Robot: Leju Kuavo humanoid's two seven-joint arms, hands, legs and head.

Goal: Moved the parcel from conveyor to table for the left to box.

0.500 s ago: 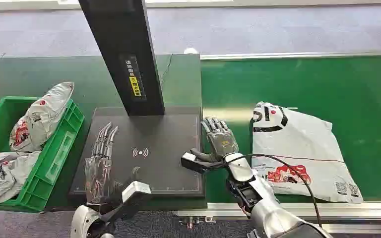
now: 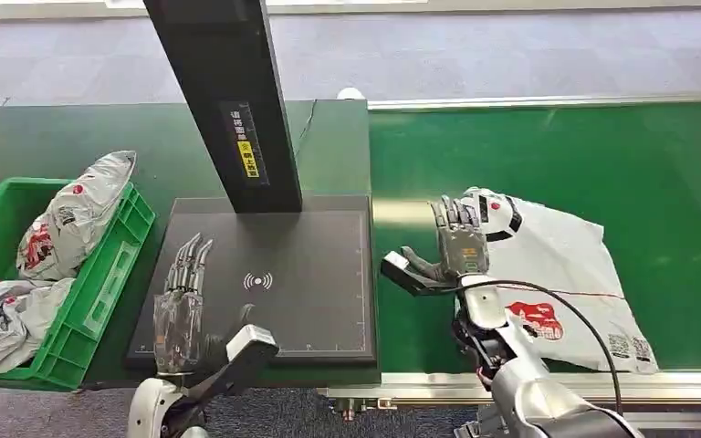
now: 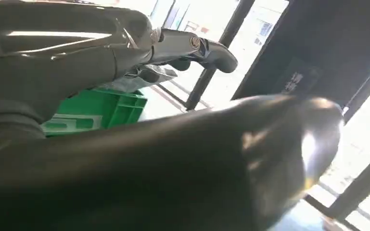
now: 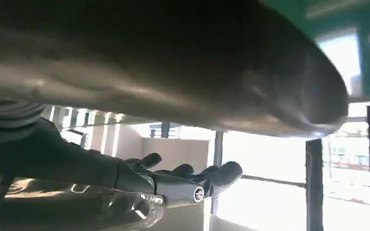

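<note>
A white and grey plastic parcel (image 2: 561,274) with red and black print lies flat on the green conveyor belt (image 2: 548,155), on the right of the head view. My right hand (image 2: 456,248) hovers at the parcel's left edge with its fingers stretched out and its thumb spread left; it holds nothing. In the right wrist view the fingers (image 4: 183,175) point out at the room and windows. My left hand (image 2: 183,301) hovers flat and empty above the black scanner plate (image 2: 310,274). Its thumb (image 3: 197,159) looms large in the left wrist view.
A green crate (image 2: 100,274) at the left holds several grey parcels (image 2: 73,219). A black post (image 2: 228,100) rises from the back of the scanner plate. A metal rail (image 2: 420,388) edges the conveyor's near side.
My right hand has moved right, from the scanner plate's edge to the parcel's left edge. The parcel has drifted slightly along the belt. The left hand has barely moved.
</note>
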